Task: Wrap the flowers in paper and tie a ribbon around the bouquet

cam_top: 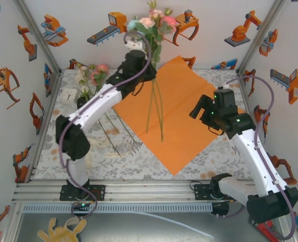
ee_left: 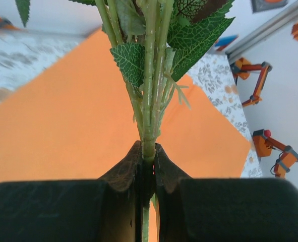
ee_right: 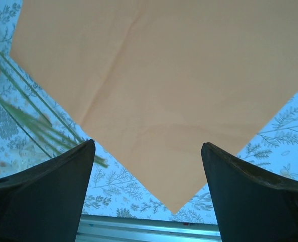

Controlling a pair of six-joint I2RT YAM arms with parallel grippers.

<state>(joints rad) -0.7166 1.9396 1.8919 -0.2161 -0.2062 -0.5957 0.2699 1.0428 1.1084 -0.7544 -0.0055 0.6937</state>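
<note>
The flowers (cam_top: 154,22) hang upright, stems pinched in the left gripper (ee_left: 147,151) above the orange paper (cam_top: 189,101); the right gripper (ee_right: 147,146) gapes empty; another bunch (cam_top: 92,75) sits upper left.

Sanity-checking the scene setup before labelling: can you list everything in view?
flowers: one bunch, pink, white and pale blue blooms on green stems, raised over the paper with stems hanging down
paper: one sheet, bright orange, flat at the table's centre
second flower bunch: one, pink and white, back left of the table
white square item: one, white, back left corner; too small to identify
tablecloth: one, pale with grey-and-orange floral print, covering the table
left end effector: one, black, shut on the flowers' stems
right end effector: one, black, open, over the paper's right side, holding nothing
</note>
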